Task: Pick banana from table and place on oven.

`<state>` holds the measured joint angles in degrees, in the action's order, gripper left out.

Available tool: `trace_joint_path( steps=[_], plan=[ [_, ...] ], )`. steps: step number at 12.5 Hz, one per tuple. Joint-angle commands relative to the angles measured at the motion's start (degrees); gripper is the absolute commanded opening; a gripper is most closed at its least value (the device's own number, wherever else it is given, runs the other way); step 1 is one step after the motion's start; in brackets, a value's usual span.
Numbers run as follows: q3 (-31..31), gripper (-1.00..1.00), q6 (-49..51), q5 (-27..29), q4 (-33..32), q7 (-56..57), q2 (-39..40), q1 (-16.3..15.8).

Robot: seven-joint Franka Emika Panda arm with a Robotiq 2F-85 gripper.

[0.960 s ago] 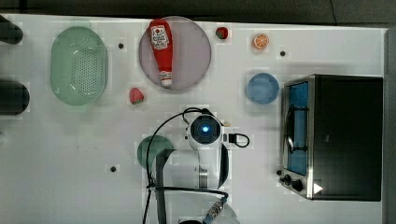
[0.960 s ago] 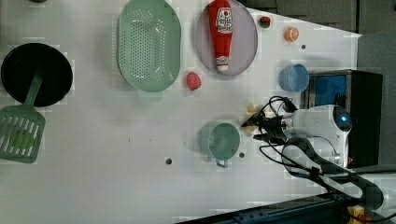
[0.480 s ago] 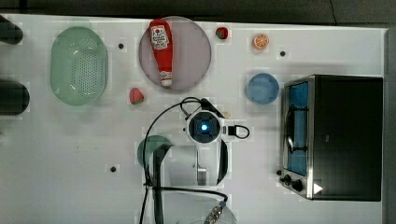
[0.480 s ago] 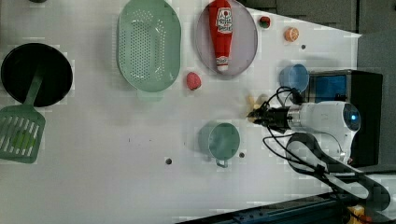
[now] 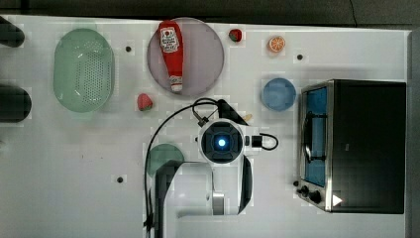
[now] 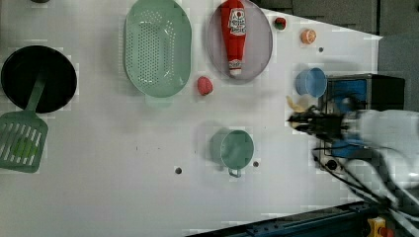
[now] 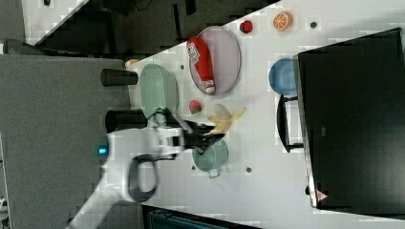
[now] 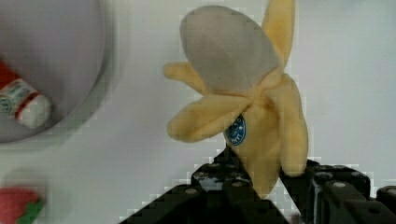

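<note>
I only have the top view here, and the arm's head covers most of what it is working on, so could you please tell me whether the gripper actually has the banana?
Observer: Yes. In the wrist view the gripper is shut on the lower end of the banana.
Operator: Thank you. Is the banana peeled or whole?
Observer: Partly peeled: the wrist view shows yellow flaps folded back from a pale tip, with a small blue sticker.
Operator: Is the oven top free?
Observer: In the right view the black top of the oven looks bare.
</note>
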<state>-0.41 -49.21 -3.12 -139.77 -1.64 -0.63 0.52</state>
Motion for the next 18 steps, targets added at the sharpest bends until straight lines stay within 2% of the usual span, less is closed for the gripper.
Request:
trace_joint_path(
  steps=[1, 4, 7, 11, 16, 18],
  plan=[
    [-0.7, -0.47, 10.9, 1.1, 7.8, -1.7, -8.3, 0.1],
    [-1.1, -0.47, 27.8, 1.1, 16.8, -1.7, -12.1, 0.2],
    [-2.6, -0.47, 36.9, 1.1, 25.4, -1.6, -11.0, 0.4],
    [-8.7, -0.47, 37.2, 1.0, 31.2, 0.9, -7.5, 1.1],
    [-19.7, -0.47, 35.4, 0.2, 31.6, 14.6, -2.7, 1.8],
    [-24.0, -0.47, 32.1, 0.1, 31.5, 24.0, -0.2, 1.9]
  ],
)
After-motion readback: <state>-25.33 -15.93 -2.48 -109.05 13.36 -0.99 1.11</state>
